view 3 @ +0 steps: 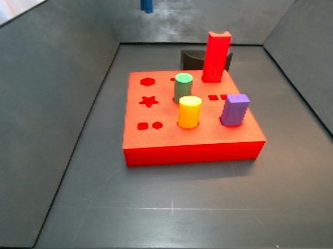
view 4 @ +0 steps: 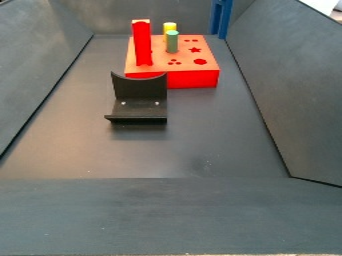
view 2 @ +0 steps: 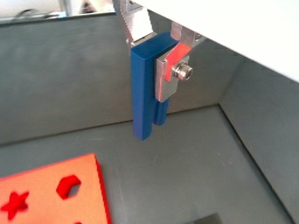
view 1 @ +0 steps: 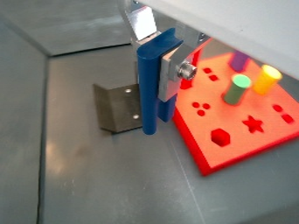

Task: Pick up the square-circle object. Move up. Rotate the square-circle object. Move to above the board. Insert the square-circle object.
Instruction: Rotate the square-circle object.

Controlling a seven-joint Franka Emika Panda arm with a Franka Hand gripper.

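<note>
My gripper (view 1: 159,63) is shut on the square-circle object (view 1: 152,87), a slim dark blue bar with two thin prongs that hangs upright between the silver fingers; it shows in both wrist views (view 2: 145,92). It is high in the air, off to one side of the board (view 1: 239,127), near the corner with the hexagon hole. In both side views only the blue piece shows, at the top edge (view 3: 146,5) (view 4: 221,15); the gripper body is out of frame. The board (view 3: 163,141) is a flat red square with shaped holes.
On the board stand a tall red block (view 3: 217,53), a green peg (view 3: 184,86), a yellow peg (view 3: 190,111) and a purple peg (view 3: 236,109). The fixture (view 4: 138,97) stands on the floor next to the board. Grey walls surround the floor.
</note>
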